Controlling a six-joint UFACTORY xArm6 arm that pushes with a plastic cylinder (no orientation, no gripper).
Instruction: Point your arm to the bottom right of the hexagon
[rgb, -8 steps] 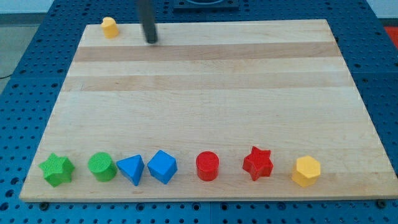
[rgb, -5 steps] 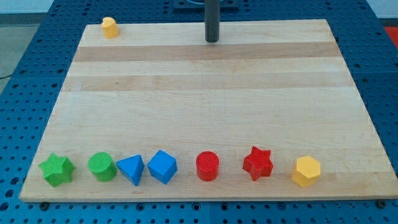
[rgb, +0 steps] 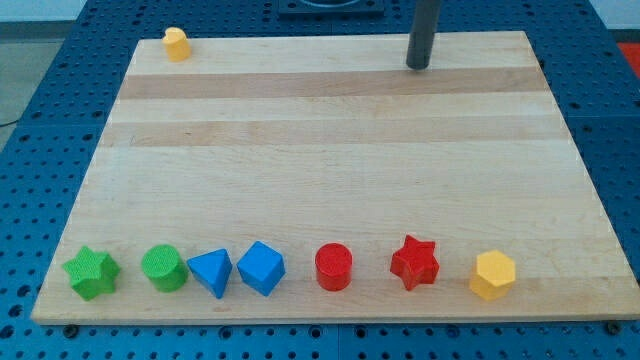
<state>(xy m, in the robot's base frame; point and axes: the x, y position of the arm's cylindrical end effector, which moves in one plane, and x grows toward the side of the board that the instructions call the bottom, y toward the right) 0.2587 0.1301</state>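
Note:
The yellow hexagon (rgb: 493, 275) lies near the board's bottom right corner, last in a row of blocks. My tip (rgb: 417, 65) touches down near the top edge, right of centre, far above the hexagon and a little to its left. The rod rises out of the view's top.
The wooden board (rgb: 330, 150) holds a bottom row: green star (rgb: 91, 273), green cylinder (rgb: 164, 268), blue triangle (rgb: 211, 272), blue cube (rgb: 261, 267), red cylinder (rgb: 334, 267), red star (rgb: 415, 262). A small yellow block (rgb: 176, 43) sits at the top left corner.
My tip has slid to the right along the top edge, from near the top left to right of centre. No block has moved.

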